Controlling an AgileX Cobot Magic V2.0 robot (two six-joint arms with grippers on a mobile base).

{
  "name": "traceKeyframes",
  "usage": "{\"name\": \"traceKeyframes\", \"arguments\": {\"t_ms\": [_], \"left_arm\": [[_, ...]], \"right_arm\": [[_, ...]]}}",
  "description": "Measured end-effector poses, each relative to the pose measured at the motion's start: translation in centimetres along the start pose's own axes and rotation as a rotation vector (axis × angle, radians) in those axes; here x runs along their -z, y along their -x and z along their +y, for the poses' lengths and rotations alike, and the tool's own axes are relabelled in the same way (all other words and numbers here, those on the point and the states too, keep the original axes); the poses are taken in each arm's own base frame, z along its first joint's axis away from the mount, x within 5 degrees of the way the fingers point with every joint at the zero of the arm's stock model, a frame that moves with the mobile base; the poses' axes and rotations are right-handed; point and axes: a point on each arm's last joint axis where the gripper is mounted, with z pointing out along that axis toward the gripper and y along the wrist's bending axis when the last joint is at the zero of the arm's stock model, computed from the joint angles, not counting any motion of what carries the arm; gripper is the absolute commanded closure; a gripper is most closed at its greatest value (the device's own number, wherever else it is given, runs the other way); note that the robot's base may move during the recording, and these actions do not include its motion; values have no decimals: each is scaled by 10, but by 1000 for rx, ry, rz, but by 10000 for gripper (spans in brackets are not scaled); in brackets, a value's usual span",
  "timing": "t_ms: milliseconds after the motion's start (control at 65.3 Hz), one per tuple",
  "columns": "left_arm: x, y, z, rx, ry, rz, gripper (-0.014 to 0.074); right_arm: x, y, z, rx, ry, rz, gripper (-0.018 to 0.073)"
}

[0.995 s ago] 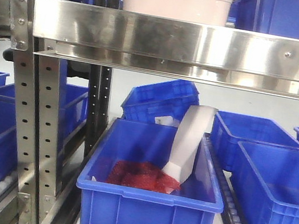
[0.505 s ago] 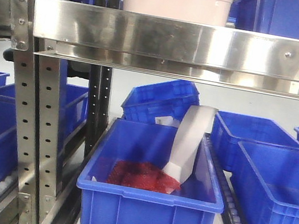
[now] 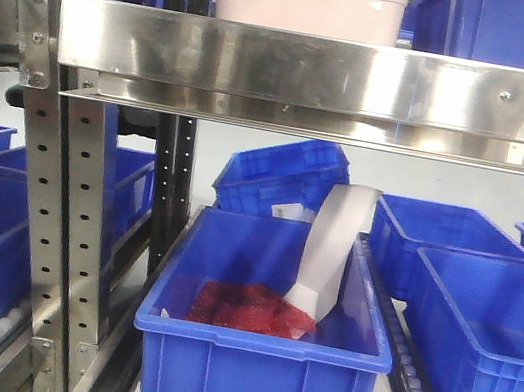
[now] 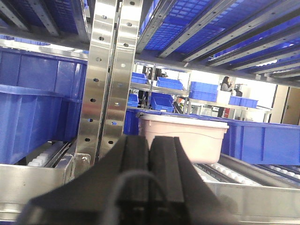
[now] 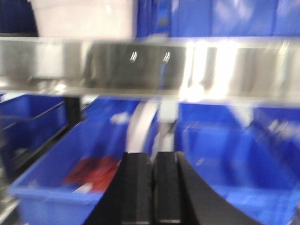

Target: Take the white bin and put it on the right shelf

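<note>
Reaching now, your left gripper [image 4: 150, 154] and right gripper [image 5: 152, 178], both pressed together, could shove the white bin [image 4: 185, 136] farther back.

Only the two grippers show of the robot's body. The left gripper [image 4: 149, 154] has two matte black fingers with flat, ribbed inner faces, widening toward a broad black base near the camera, where a thin grey cable loops. The right gripper [image 5: 152, 161] looks the same: two black slab-like fingers flaring into a dark body, slightly blurred.
</note>
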Motion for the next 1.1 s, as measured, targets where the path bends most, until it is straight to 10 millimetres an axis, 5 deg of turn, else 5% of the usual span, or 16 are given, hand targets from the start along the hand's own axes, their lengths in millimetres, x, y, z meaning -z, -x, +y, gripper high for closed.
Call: {"name": "traceKeyframes", "arguments": {"t_ms": [1102], "left_arm": [[0, 0, 0, -2, 0, 0, 715]], "right_arm": [[0, 3, -3, 34, -52, -33, 491]]}}
